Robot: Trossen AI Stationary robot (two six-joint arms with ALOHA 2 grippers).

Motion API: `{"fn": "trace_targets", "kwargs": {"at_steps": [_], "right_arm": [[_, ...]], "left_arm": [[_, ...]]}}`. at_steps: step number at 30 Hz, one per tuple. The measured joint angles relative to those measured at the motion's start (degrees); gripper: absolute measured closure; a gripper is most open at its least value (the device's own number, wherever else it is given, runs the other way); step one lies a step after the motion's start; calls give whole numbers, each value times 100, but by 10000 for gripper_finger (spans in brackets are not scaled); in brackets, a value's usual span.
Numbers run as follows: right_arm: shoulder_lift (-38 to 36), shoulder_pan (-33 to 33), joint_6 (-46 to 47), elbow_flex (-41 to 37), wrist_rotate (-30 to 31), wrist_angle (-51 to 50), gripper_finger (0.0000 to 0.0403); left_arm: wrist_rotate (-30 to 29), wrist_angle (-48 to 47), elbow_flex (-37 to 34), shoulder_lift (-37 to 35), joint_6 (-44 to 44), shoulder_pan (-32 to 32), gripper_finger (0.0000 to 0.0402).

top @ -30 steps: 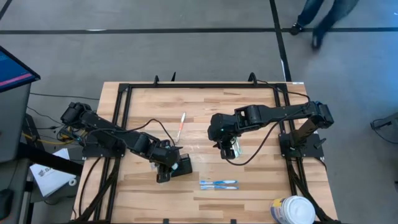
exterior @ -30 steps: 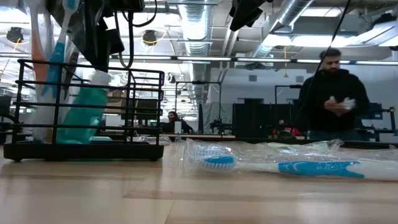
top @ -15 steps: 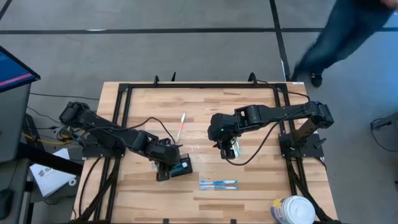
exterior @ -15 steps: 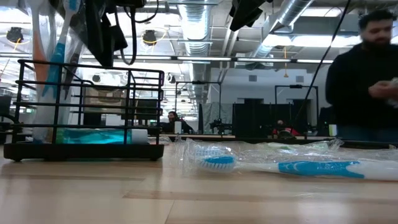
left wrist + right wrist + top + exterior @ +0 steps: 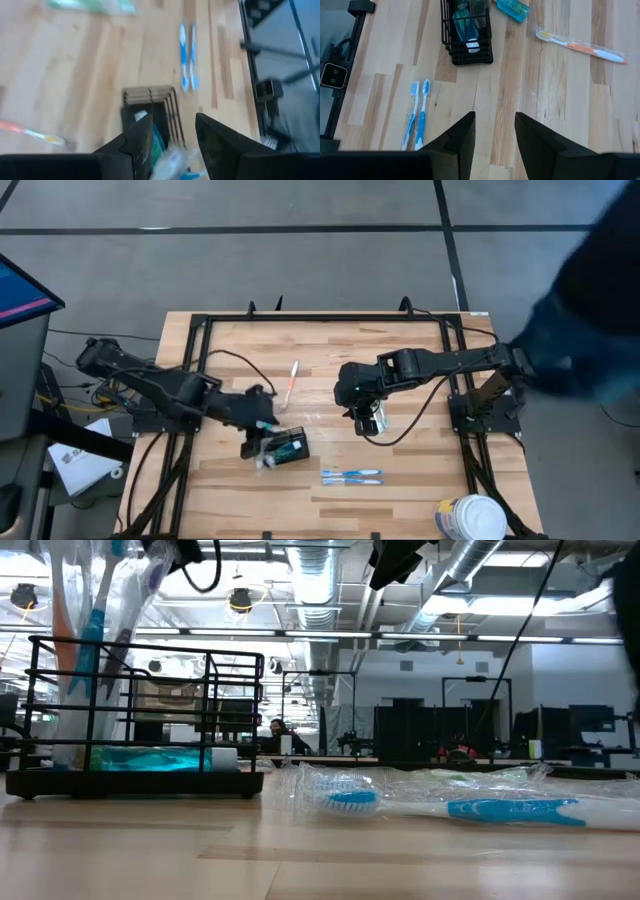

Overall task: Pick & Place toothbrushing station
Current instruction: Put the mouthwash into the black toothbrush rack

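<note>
A pale butcher-block table [image 5: 330,380] with a black frame is seen on grey floor; an open workshop with ducts lies behind. The black wire toothbrushing station [image 5: 289,449] sits toward 7 o'clock from centre, a teal tube lying inside. The left gripper [image 5: 262,442], fingers parted, is just beside it, over clear-wrapped brushes. The right gripper [image 5: 366,420], fingers parted and holding nothing, hangs near centre. Two blue toothbrushes [image 5: 351,476] lie at 6 o'clock, an orange toothbrush [image 5: 291,384] at 11, a white tub [image 5: 471,518] at 5. No writing can be read.
</note>
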Motion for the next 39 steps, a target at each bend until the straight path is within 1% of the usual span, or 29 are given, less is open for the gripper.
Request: {"fn": "trace_targets", "kwargs": {"at_steps": [9,12,15,19,25,29,34,39], "right_arm": [[0,0,0,0,0,15,274],[0,-1,0,0,0,15,274],[0,0,0,0,0,15,274],[0,-1,0,0,1,18,274],[0,-2,0,0,0,42,274],[0,-2,0,0,0,46,274],[2,-2,2,0,0,46,274],[4,-2,0,0,0,44,274]], "left_arm": [[-1477,2,0,-805,3,1,259],[-1761,-88,0,-964,10,17,259],[-1793,-363,2,-1056,-25,134,260],[-1794,-958,2,-1067,-209,307,260],[-1794,-1743,2,-1067,-240,416,260],[-1808,-2091,-31,-1070,-617,451,259],[-1800,-2099,-603,-1067,-909,448,267],[-1641,-2064,-1235,-1067,-1390,442,279]]}}
